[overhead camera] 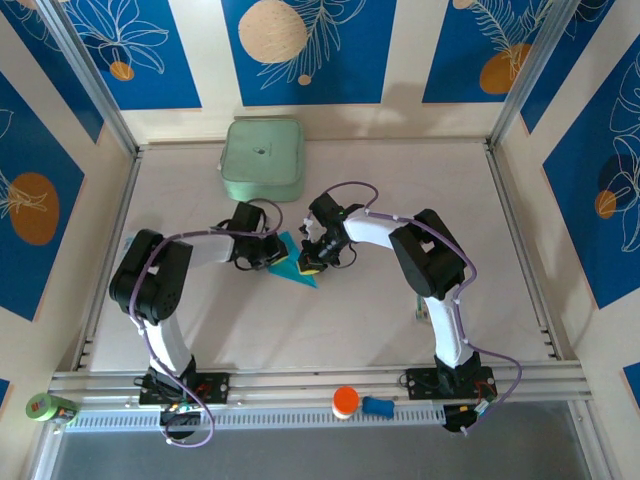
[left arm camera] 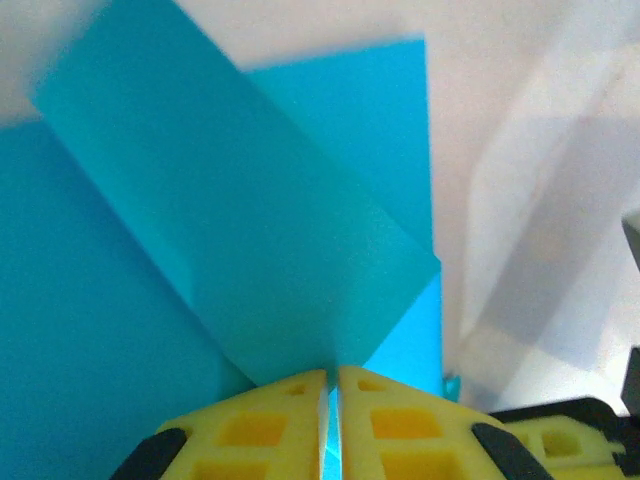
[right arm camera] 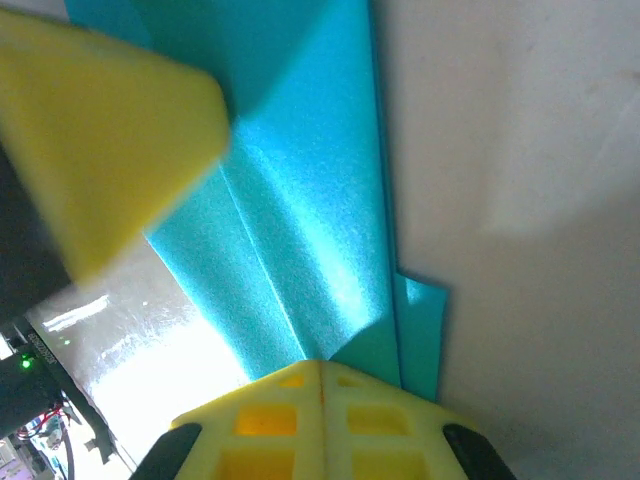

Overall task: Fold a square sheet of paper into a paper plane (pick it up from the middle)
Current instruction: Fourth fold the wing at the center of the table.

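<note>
The square sheet of paper [overhead camera: 297, 268] is cyan-blue and partly folded into creased layers, and it sits between the two grippers at the middle of the table. In the left wrist view a folded flap of the paper [left arm camera: 250, 230] runs down into the narrow gap between the yellow fingertips, so my left gripper [left arm camera: 332, 385] is not yet shut on it. My left gripper [overhead camera: 272, 252] is at the paper's left side. From the right, my right gripper [overhead camera: 311, 263] meets the paper. Its jaws are pressed together at a crease of the paper [right arm camera: 300, 230], so my right gripper [right arm camera: 320, 368] is shut on it. A blurred yellow finger [right arm camera: 90, 130] of the left gripper is close by.
A pale green rounded-square box [overhead camera: 262, 158] stands at the back of the table. A small packet [overhead camera: 418, 313] lies beside the right arm. On the front rail are an orange-capped item [overhead camera: 345, 401], a blue item [overhead camera: 380, 406] and a green roll [overhead camera: 50, 407].
</note>
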`<state>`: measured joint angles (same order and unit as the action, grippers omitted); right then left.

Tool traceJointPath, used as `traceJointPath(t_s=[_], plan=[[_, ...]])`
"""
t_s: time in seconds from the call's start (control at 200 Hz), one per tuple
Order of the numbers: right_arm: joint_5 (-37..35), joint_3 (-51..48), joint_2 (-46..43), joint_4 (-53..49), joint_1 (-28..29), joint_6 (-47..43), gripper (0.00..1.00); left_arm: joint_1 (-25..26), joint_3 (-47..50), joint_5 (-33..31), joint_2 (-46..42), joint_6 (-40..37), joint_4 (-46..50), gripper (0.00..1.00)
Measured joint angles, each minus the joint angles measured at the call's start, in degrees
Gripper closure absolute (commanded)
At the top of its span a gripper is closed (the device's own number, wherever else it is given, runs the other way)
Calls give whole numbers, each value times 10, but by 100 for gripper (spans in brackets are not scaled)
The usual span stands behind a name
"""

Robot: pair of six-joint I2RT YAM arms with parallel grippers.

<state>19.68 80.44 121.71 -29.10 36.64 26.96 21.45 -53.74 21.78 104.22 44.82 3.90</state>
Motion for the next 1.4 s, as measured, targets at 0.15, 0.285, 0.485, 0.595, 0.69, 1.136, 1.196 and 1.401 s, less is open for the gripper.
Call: traceJointPath(t_s=[0.15, 0.285, 0.485, 0.595, 0.69, 1.136, 1.196, 1.401], plan=[[1, -7, -3, 9, 0, -2, 96, -33, -26, 4, 17, -24, 24, 86], [1, -10, -4, 13, 0, -2, 96, -58, -42, 10, 28, -44, 33, 86], [2, -11, -4, 14, 0, -2, 96, -104, -75, 14, 48, -71, 49, 86], [2, -11, -4, 14, 0, -1, 96, -125, -93, -8, 50, -79, 62, 86], [3, -11, -4, 14, 0, -1, 96, -130, -98, -17, 39, -76, 66, 85], [2, -5, -3, 6, 1, -2, 96, -12, -7, -2, -53, 22, 12, 86], [2, -5, -3, 5, 1, -2, 96, -1, -8, 1, -33, 29, 8, 87], [7, -5, -4, 0, 1, -2, 96, 12, -14, 2, 9, 33, 6, 89]])
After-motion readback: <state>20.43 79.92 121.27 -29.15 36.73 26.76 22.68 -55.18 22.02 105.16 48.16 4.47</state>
